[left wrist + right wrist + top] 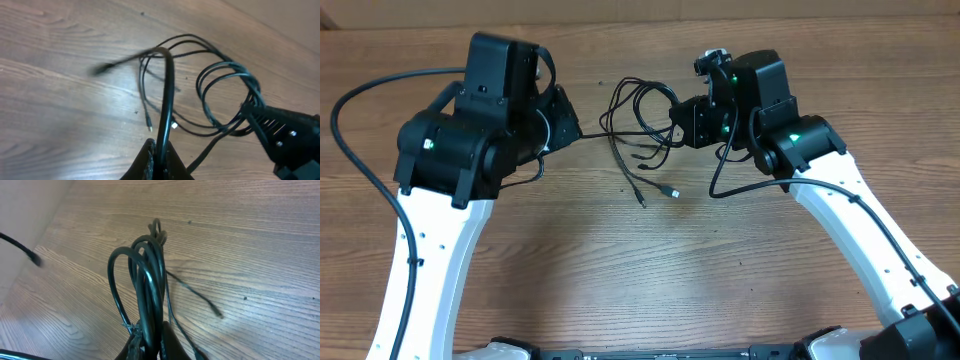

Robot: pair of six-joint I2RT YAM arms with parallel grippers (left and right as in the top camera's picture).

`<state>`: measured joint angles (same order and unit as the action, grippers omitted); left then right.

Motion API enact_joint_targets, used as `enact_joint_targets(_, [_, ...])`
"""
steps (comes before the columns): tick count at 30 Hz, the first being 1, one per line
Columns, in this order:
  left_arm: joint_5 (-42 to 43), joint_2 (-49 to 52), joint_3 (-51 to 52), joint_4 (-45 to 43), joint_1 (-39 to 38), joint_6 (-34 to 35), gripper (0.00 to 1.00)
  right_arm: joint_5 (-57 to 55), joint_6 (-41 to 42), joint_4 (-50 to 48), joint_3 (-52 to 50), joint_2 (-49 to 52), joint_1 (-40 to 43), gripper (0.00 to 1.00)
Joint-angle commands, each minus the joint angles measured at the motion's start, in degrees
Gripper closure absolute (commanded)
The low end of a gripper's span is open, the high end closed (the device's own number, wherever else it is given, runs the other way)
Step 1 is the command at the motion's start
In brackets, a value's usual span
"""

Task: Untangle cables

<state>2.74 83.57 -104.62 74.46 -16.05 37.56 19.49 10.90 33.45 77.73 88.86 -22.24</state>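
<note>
Cables point(638, 125) are held toward the table's point(650, 270) twelve o'clock side. One strand is clenched by the left tool point(161, 155) at nine o'clock, the looped bundle by the right tool point(150, 340) at three, seemingly so the tangle can be drawn apart.

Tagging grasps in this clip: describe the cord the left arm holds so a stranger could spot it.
Above the table, a tangle of black cables stretches between the arms. A single strand runs from the jaws of the left gripper into it, unlike the looped coil bunched in the right gripper.
</note>
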Motion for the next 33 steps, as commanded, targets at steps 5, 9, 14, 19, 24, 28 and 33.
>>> enact_joint_targets(5, [-3.3,-0.7,-0.5,3.1,0.7,1.0,0.7,-4.5,-0.4,-0.3,1.4,-1.0,1.1,0.96])
enact_joint_targets(9, [-3.3,-0.7,-0.5,3.3,0.7,0.6,0.57,-4.4,-0.4,-0.4,1.4,-1.0,1.1,0.96])
enact_joint_targets(14, [-3.3,-0.7,-0.5,3.2,0.7,0.2,0.52,-1.0,-0.4,-1.1,1.4,-1.0,1.1,0.96])
enact_joint_targets(19, [-3.3,-0.6,-0.5,3.0,0.7,-1.4,0.44,8.6,-0.4,-5.7,1.4,-1.0,1.1,0.96])
enact_joint_targets(24, [-3.3,-0.6,-0.5,2.5,0.7,-1.6,0.44,19.0,-0.4,-11.5,1.4,-1.0,1.1,0.96])
enact_joint_targets(28, [-0.1,-0.6,-0.5,0.0,0.7,-1.6,0.44,24.3,1.6,-14.1,1.4,-1.0,1.1,0.96])
enact_joint_targets(33, [3.5,-0.6,-0.5,-2.2,0.7,-1.6,0.41,29.6,6.4,-18.1,1.4,-1.0,1.2,0.96])
